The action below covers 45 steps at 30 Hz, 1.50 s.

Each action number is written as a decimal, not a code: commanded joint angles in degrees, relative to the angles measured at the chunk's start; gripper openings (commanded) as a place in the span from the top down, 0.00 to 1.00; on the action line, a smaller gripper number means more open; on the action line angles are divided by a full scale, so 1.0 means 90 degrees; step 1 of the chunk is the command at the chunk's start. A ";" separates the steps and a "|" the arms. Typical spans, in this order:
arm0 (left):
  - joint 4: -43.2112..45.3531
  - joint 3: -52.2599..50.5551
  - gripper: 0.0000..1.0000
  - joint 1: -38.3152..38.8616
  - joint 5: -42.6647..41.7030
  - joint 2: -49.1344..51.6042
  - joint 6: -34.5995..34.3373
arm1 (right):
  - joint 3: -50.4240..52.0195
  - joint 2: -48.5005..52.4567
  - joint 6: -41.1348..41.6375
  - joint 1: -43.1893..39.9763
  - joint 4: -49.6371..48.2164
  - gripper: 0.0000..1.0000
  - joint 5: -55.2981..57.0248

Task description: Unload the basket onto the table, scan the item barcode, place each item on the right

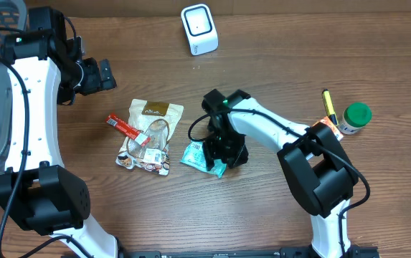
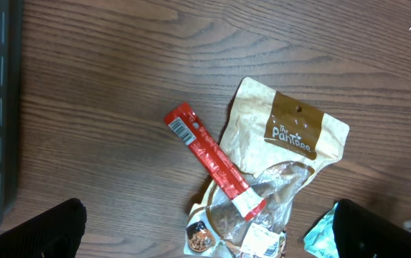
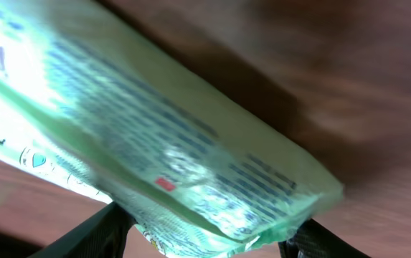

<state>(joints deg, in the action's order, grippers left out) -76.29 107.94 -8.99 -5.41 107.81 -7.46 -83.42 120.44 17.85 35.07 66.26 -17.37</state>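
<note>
Two fingers [image 3: 97, 231] of the right end effector [image 1: 223, 154] straddle the green packet [image 1: 195, 155] at mid-bench, part spread; whether they pinch it I cannot tell. Farther back, toward the left edge, the left end effector [image 1: 103, 74] hangs fully spread, empty.

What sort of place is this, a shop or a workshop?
Probably a lab mock-up of a shop checkout: a white scanner stands on a wooden table, with a brown snack pouch and red stick packet nearby.
</note>
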 commanded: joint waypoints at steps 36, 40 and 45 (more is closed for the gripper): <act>0.0010 -0.0012 0.00 0.0044 -0.0044 -0.0029 0.0073 | -0.0226 -0.0333 0.2025 -0.1666 -0.0024 0.50 -0.0797; 0.0010 -0.0012 0.00 0.0044 -0.0044 -0.0029 0.0073 | -0.0226 -0.0333 0.2144 -0.1581 0.0032 0.50 -0.0736; 0.0007 -0.0012 0.00 0.0044 -0.0044 -0.0029 0.0073 | -0.0134 -0.0333 0.2363 -0.1520 0.0066 0.50 -0.0636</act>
<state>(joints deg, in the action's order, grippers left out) -76.29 107.94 -8.99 -5.41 107.81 -7.46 -84.75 119.61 36.34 21.06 67.02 -24.67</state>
